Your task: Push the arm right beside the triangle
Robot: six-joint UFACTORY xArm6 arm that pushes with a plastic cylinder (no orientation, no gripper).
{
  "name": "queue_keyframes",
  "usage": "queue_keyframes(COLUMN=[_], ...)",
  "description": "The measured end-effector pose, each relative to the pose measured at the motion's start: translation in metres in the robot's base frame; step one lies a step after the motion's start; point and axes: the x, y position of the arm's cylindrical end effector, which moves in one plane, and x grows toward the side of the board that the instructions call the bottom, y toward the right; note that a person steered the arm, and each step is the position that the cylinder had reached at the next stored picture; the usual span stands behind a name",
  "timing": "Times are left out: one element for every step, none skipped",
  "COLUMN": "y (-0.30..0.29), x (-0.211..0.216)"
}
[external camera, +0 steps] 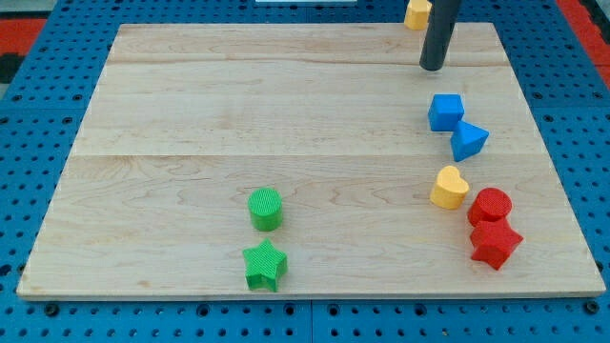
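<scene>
One yellow block is being cut off by the view's top edge, partly hidden behind the rod. My tip, fingerless, is being held behind the blue cube, which is touching the blue triangle, on a pale wooden board over blue pegboard.

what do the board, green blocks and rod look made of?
Board: pale wood, matte, with visible grain and plank seams. Green cylinder and green star: probably 3D-printed plastic, going by the fine ridged lines on their surfaces. Rod: dark, smooth, slightly glossy, plastic or metal, can't tell; my tip sits behind the blue cube.
</scene>
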Motion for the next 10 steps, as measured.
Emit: queue_keyframes(y=[-0.006, -0.013, -0.022, -0.029, -0.037, -0.044, -0.057, -0.072, -0.085, -0.096], x=[0.003, 0.003, 0.003, 0.003, 0.003, 0.003, 0.005, 0.008, 0.011, 0.011])
